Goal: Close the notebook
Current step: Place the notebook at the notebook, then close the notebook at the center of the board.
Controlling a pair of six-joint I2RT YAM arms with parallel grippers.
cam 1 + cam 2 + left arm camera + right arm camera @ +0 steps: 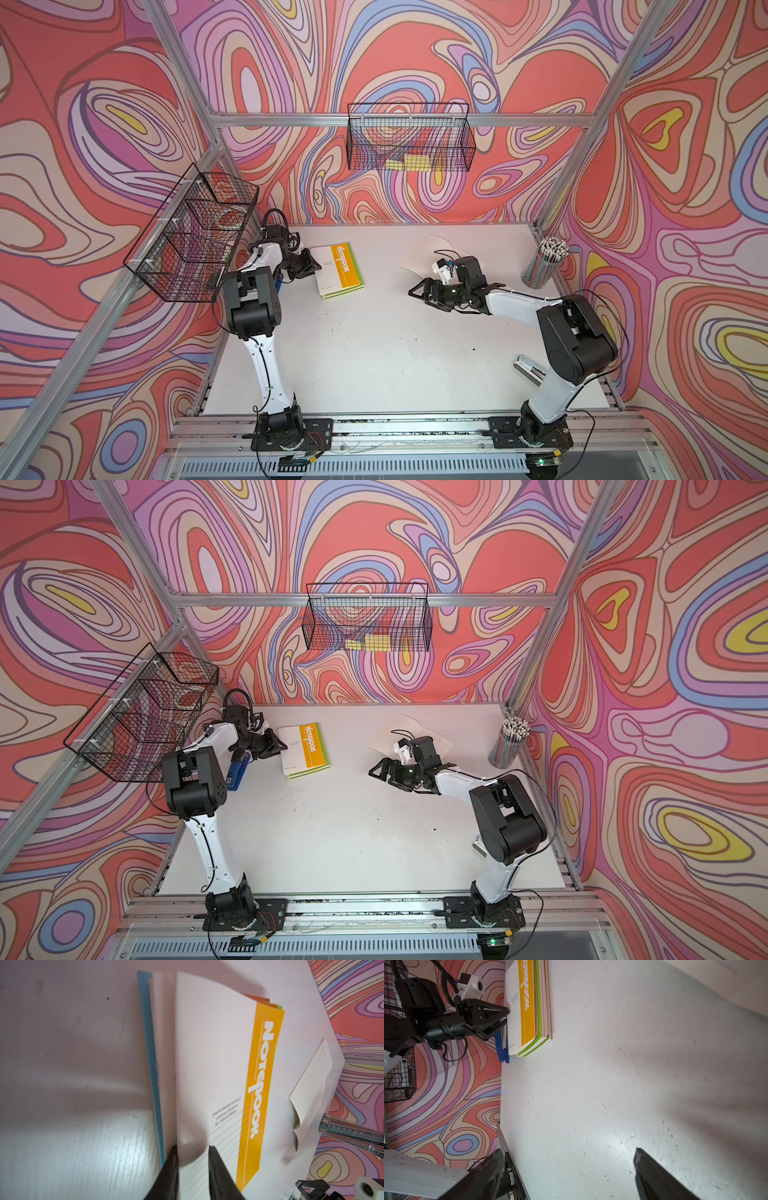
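Left gripper (192,1148) narrowly apart astride notebook cover (218,1053), perhaps loose, plain only from its wrist; right gripper (568,1152) wide.

**Hidden, clipped, blurred**

Mostly behind the left arm (253,299) in a top view: blue stapler (277,285). Partly behind the right arm (577,336): silvery object (526,369), loose lined sheet (417,257). Clipped by the right wrist view's edge: notebook (527,1001), right fingers (652,1176), one of them blurred. Too small to identify: yellow items (410,162) in the back basket (457,139).
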